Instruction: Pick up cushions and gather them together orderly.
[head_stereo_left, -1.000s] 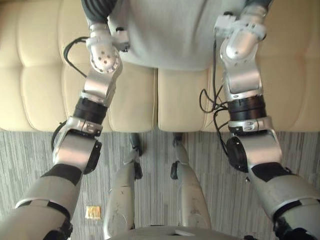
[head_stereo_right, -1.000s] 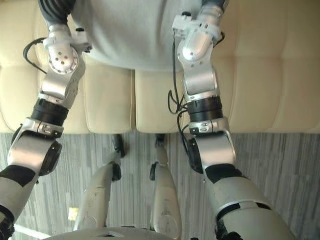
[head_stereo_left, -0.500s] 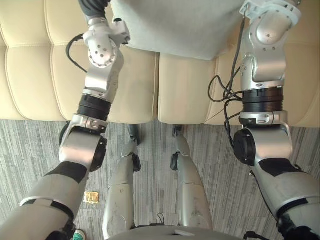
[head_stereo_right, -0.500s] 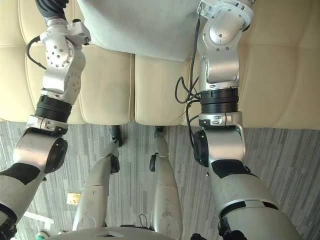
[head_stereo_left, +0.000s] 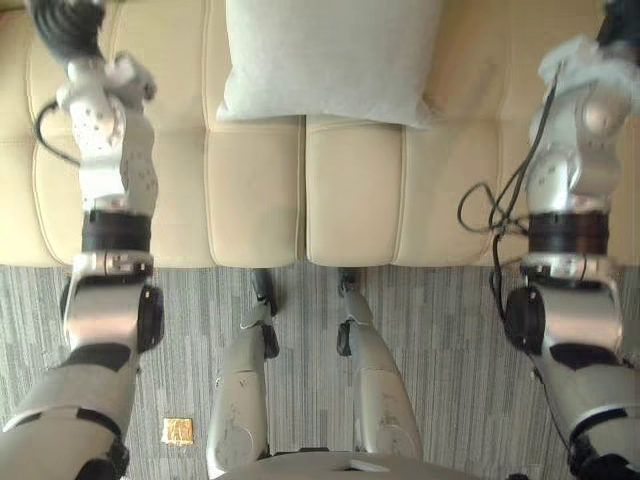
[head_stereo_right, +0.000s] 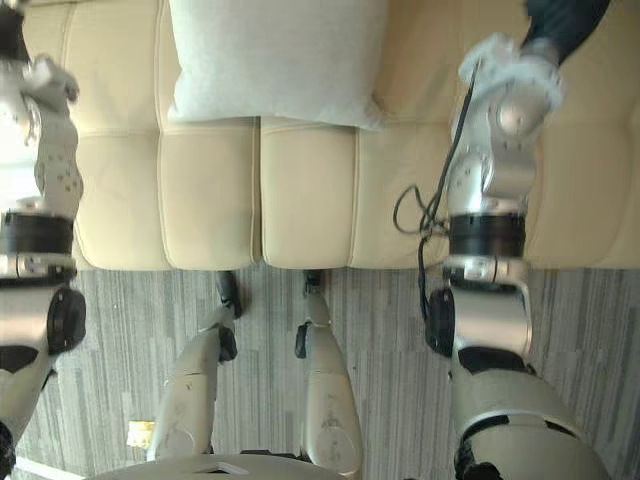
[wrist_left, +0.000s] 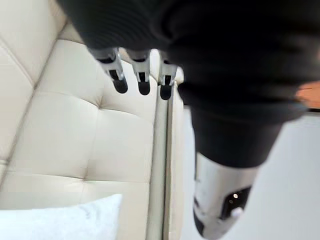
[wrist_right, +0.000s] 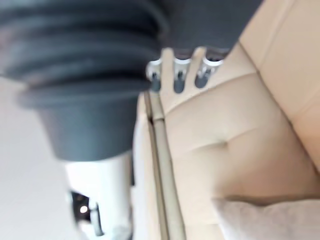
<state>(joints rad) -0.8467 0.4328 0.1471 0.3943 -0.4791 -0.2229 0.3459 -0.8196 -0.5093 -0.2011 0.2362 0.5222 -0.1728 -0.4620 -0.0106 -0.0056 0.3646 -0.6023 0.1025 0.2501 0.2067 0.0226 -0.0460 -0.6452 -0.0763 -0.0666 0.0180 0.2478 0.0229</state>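
Observation:
A light grey cushion (head_stereo_left: 325, 60) lies on the cream sofa (head_stereo_left: 250, 200), centred over the seam between two seat pads, with neither hand touching it. My left hand (wrist_left: 120, 82) is off to the cushion's left, fingers straight and empty over the sofa. A corner of the cushion (wrist_left: 60, 220) shows past it. My right hand (wrist_right: 177, 80) is off to the cushion's right, fingers also straight and holding nothing, with the cushion's edge (wrist_right: 270, 220) nearby. The dark wrist covers (head_stereo_left: 65, 25) (head_stereo_right: 560, 20) reach the top corners of the eye views.
The sofa's front edge meets a grey striped carpet (head_stereo_left: 450, 330). A small golden scrap (head_stereo_left: 178, 431) lies on the carpet at the lower left. Bare seat pads stretch on both sides of the cushion.
Both hands have opened and let go of the cushion, which now rests on the sofa. Both arms have swung outward, away from it. The view has shifted too.

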